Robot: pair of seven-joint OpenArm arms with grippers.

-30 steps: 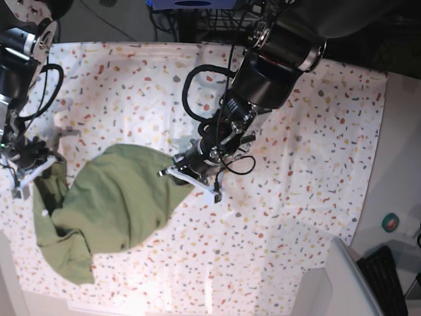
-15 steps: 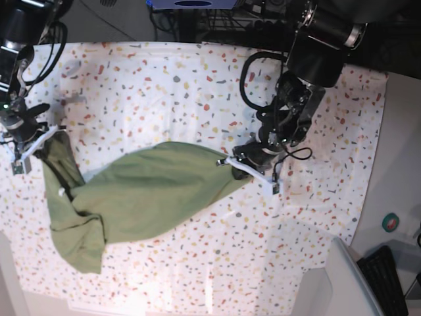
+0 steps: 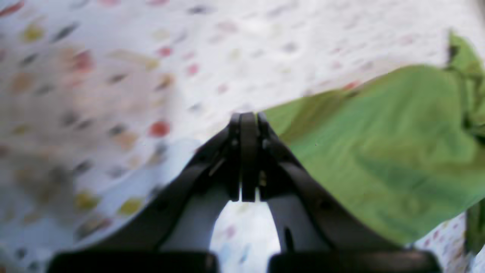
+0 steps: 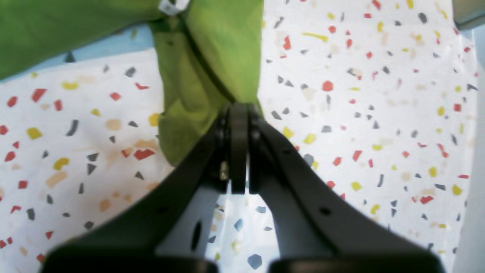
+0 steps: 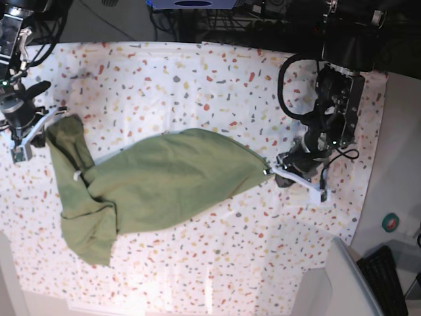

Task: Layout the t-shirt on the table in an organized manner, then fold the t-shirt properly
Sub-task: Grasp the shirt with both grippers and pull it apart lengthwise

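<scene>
One t-shirt (image 5: 164,187), one table (image 5: 197,85) — seemingly two arms.

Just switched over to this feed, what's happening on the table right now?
Both arms are holding the t-shirt stretched across the table. The left tool is shut on one end of the fabric, and the right tool is shut on the opposite end near the collar label. The middle of the shirt sags onto the cloth and one part lies bunched toward the front edge, so it is not yet laid out flat.
</scene>
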